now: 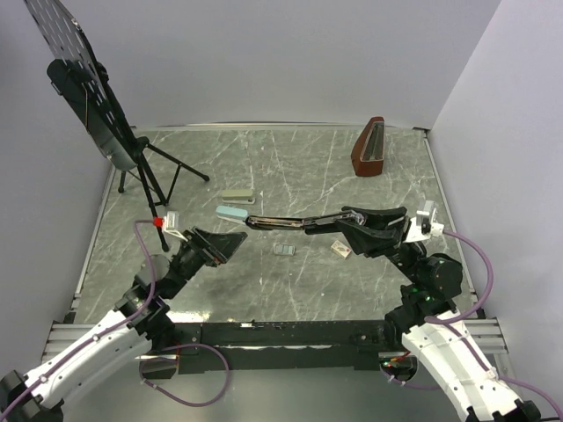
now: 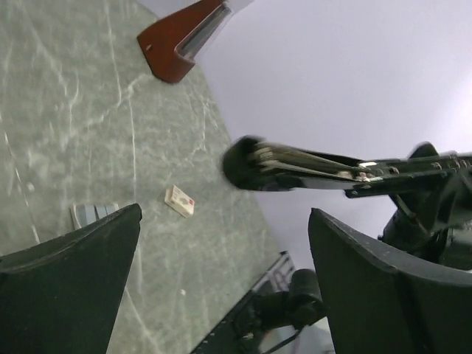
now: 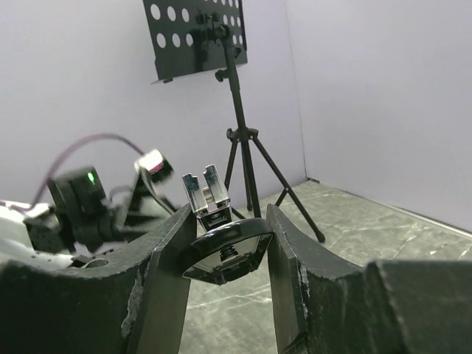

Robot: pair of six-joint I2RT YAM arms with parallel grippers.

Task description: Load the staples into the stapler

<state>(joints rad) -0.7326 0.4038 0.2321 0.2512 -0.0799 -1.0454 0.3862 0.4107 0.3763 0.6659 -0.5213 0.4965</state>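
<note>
The stapler (image 1: 277, 221) is held aloft over the middle of the counter (image 1: 299, 167), stretched out level along the 3-to-9 o'clock line. It is gripped at its 3 o'clock end by the right pincer (image 1: 349, 223). In the right wrist view that pincer (image 3: 230, 221) is seen clamped on the black body of the stapler (image 3: 221, 254), one finger pressed to each side, with the silvery rail shown end-on just above.

At 8 o'clock the left pincer (image 1: 230, 248) is set low, its fingers spread apart and nothing held between them. It is aimed at the stapler's free end, near it but not touching. From the left wrist, the gap of the pincer (image 2: 225, 212) is wide, and the rounded tip of the stapler (image 2: 295, 168) is seen beyond it with thin bright metal along its length.

The small whitish box (image 1: 341, 251) is lying flat on the counter at 5 o'clock from the stapler, and it is picked up again from the left wrist (image 2: 179, 200). A little grey piece (image 1: 283, 250) is lying near it, toward 9 o'clock. The staples themselves cannot be made out.

A grey-green stapler (image 1: 234, 212) is resting just beside the black one's free end. A red-brown holder (image 1: 369, 148) is placed at 1 o'clock, and a music stand (image 1: 84, 79) at 10 o'clock.
</note>
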